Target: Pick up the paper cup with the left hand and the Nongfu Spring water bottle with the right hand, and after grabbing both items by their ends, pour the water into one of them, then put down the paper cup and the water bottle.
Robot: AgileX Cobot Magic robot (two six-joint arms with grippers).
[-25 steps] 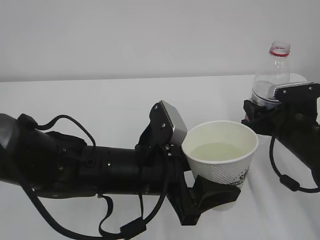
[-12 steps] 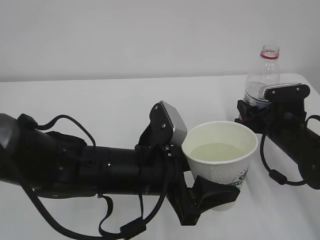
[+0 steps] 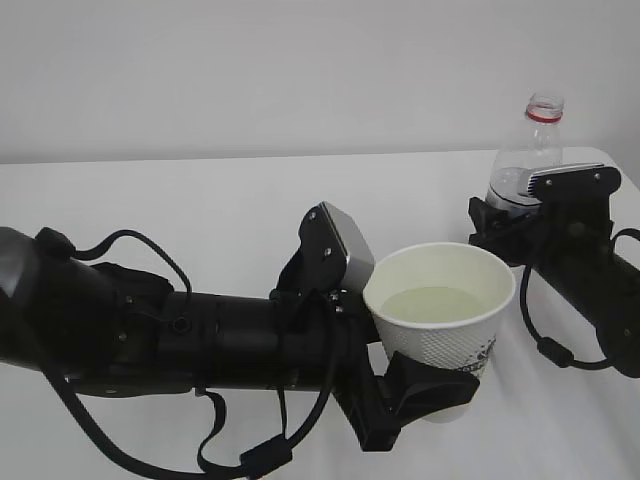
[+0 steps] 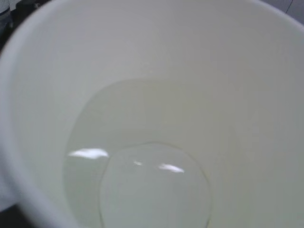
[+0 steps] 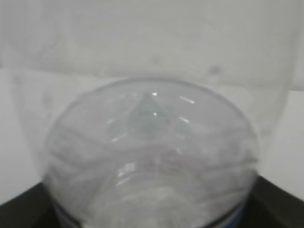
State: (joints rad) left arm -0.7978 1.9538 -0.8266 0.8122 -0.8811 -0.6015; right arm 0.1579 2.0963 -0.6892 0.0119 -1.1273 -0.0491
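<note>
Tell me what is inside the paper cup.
The paper cup holds a shallow pool of clear water; its cream inner wall and round bottom show through it. In the exterior view, the near wall hides the cup's bottom.

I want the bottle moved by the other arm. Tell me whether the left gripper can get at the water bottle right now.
Probably not. The left gripper is occupied with the paper cup of water, and the right gripper is around the water bottle at the far right.
</note>
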